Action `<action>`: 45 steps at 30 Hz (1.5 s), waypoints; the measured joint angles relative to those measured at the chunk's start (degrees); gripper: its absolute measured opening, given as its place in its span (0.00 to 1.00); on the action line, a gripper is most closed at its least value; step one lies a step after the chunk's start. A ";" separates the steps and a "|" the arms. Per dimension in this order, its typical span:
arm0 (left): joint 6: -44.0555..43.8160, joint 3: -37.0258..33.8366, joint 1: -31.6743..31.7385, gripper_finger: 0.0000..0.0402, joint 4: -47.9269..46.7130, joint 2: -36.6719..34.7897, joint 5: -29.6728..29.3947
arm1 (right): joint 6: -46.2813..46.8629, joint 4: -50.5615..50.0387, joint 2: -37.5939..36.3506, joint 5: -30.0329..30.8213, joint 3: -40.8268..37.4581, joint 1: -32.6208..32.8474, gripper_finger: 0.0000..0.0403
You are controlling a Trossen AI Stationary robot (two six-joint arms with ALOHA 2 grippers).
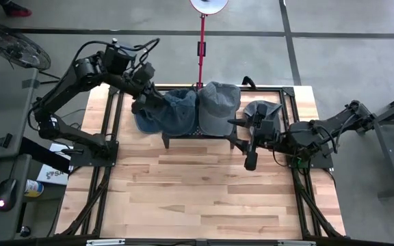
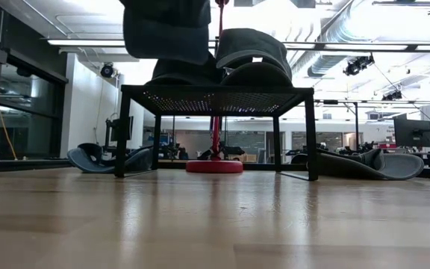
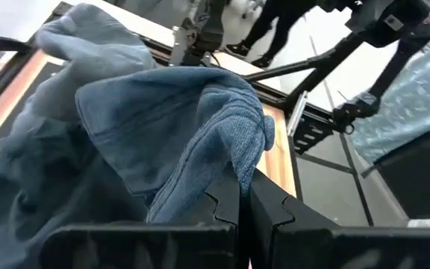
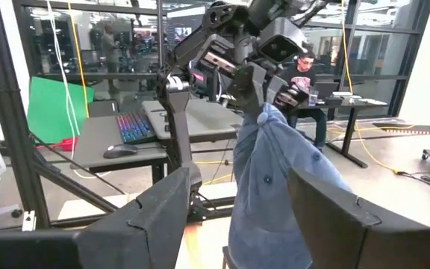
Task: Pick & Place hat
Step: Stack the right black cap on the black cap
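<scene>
now left gripper (image 3: 239,213) jaws clamped on blue hat (image 1: 173,109) | beside: grey hat (image 1: 217,106) | right gripper (image 4: 237,217) jaws apart

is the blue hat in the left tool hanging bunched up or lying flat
Bunched and hanging: the left tool pinches the blue hat, which droops in folds.

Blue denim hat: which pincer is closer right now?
Left. The left pincer is shut on the blue denim hat, lifting it over the rack. The right pincer hangs open, off to the rack's side.

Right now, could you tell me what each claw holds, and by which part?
Left claw pinches the blue denim hat by a fold of its fabric; right claw is open, holding nothing.
</scene>
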 joint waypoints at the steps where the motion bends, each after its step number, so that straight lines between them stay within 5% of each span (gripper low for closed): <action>1: 0.19 0.00 0.00 0.00 0.05 0.25 0.48 | 0.02 0.00 0.00 -0.02 0.00 0.00 0.55; 9: 3.01 0.00 0.02 0.00 -0.40 1.22 0.42 | 1.07 -0.37 0.00 0.17 0.00 0.00 0.55; 25: 8.47 0.00 0.04 0.00 0.80 5.27 -9.01 | 1.31 -0.72 0.00 2.09 0.00 0.02 0.55; 34: 9.90 0.00 0.00 0.00 2.14 5.46 -22.95 | 1.29 -0.76 0.00 2.34 0.00 0.02 0.55; 45: 10.72 0.00 0.00 0.00 2.78 7.26 -29.19 | 1.18 -0.90 0.00 4.86 0.00 0.01 0.55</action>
